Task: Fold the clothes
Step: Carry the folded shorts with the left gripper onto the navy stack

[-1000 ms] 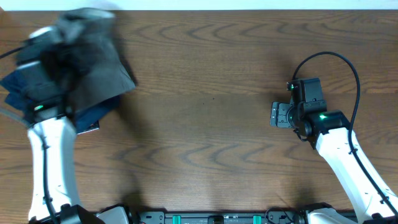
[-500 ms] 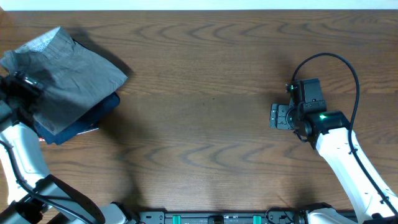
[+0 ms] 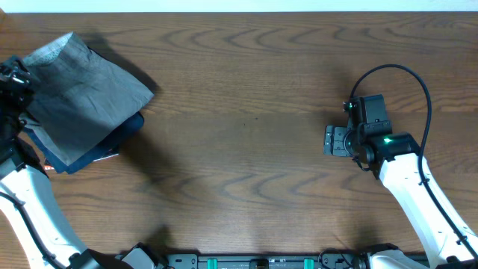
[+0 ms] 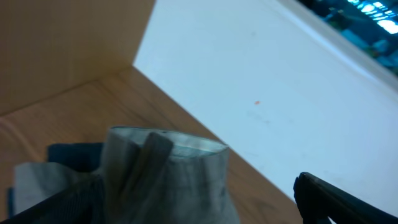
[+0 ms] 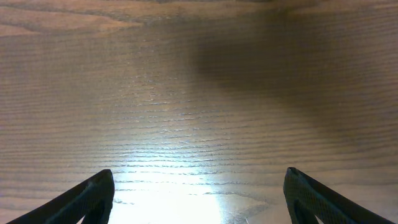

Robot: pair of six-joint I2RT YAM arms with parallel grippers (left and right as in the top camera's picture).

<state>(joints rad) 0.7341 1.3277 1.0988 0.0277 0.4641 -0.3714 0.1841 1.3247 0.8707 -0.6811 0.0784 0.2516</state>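
The clothes, grey-olive shorts (image 3: 86, 93), lie folded at the table's far left corner, on top of a dark navy garment (image 3: 112, 138). My left gripper (image 3: 15, 75) is at the left edge of the overhead view, just beside the shorts, open and holding nothing. In the left wrist view the shorts (image 4: 168, 180) bulge up below the open left gripper (image 4: 186, 199), whose right finger (image 4: 336, 199) is well apart from the cloth. My right gripper (image 3: 330, 140) hovers open over bare wood on the right, and the right gripper (image 5: 199, 190) has nothing between its fingers.
The brown wooden table (image 3: 246, 112) runs between the two arms. A white wall (image 4: 261, 81) rises behind the table's far edge. The navy garment (image 4: 68, 152) peeks out beside the shorts in the left wrist view.
My left gripper opened and let go of the shorts, which settled on the navy garment. The left arm then drew back to the left. The right arm stayed still.
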